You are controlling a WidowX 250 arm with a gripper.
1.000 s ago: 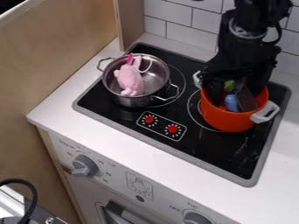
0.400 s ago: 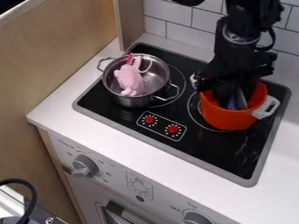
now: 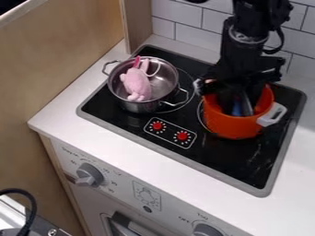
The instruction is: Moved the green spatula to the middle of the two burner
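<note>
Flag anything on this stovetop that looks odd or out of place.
A pink toy lies in the metal pot at the stovetop's left, odd because it isn't food. The pot also looks off-centre on its burner ring. I see no spill.

1 arm (image 3: 243, 50) cropped, orange pot (image 3: 234, 126) partly hidden

The pincer (image 3: 242, 102) and the orange pot (image 3: 231, 126) have shifted slightly toward the steel pot (image 3: 140, 107).

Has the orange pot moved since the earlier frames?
Yes, slightly: the orange pot has shifted toward the picture's left, nearer the silver pot, which has stayed in place.
</note>
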